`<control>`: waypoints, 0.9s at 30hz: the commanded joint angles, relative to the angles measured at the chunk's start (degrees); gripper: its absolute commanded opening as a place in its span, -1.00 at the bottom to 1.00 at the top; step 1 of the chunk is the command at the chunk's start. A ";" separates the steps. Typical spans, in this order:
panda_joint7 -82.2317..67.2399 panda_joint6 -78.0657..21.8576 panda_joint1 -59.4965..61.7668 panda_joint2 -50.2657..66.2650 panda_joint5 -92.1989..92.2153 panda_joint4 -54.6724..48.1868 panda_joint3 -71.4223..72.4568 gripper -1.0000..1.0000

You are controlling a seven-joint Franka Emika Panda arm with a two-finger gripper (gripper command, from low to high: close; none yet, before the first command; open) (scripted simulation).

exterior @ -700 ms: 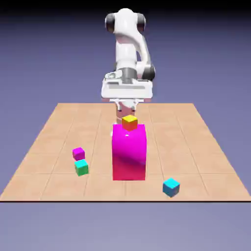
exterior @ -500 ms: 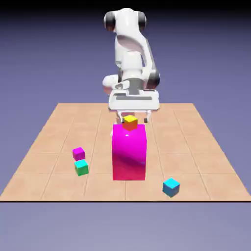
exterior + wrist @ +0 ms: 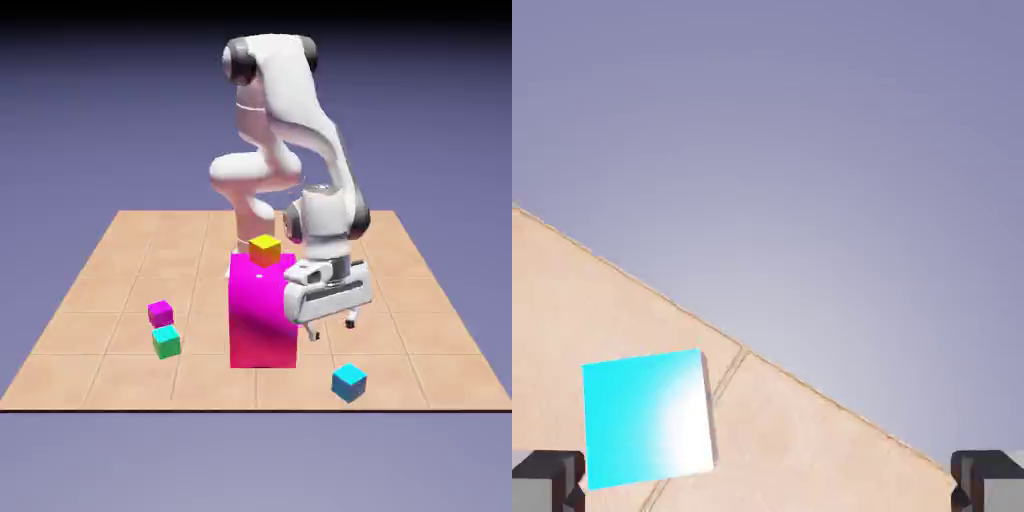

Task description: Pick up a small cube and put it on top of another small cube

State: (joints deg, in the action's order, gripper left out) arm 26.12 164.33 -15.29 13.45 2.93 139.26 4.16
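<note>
In the exterior view the white arm (image 3: 290, 130) bent down from the upper middle of the frame, and its gripper (image 3: 333, 324) hung in the air at the centre right, just beside the right face of the tall magenta block (image 3: 264, 312). The jaws stood wide apart with nothing between them; in the hand view the two grey fingertips (image 3: 547, 480) sat at the bottom corners of the frame, far from each other.

The small cyan cube (image 3: 348, 381) lay on the tabletop (image 3: 420, 330) at the lower right of the exterior view, near its front edge, below the gripper and apart from it. In the hand view the same cube (image 3: 648, 417) showed large at the lower left, just beside the left fingertip, resting on the tan tiles.

A small yellow-orange cube (image 3: 264, 249) sat on top of the magenta block. At the left of the exterior view a small magenta cube (image 3: 160, 313) and a small green cube (image 3: 166, 341) lay close together.
</note>
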 commanded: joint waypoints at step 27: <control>15.82 -5.14 9.96 -4.18 -5.18 5.84 -18.69 -1.00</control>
State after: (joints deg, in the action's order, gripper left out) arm 41.95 159.18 -5.38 9.28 -2.26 145.10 -14.52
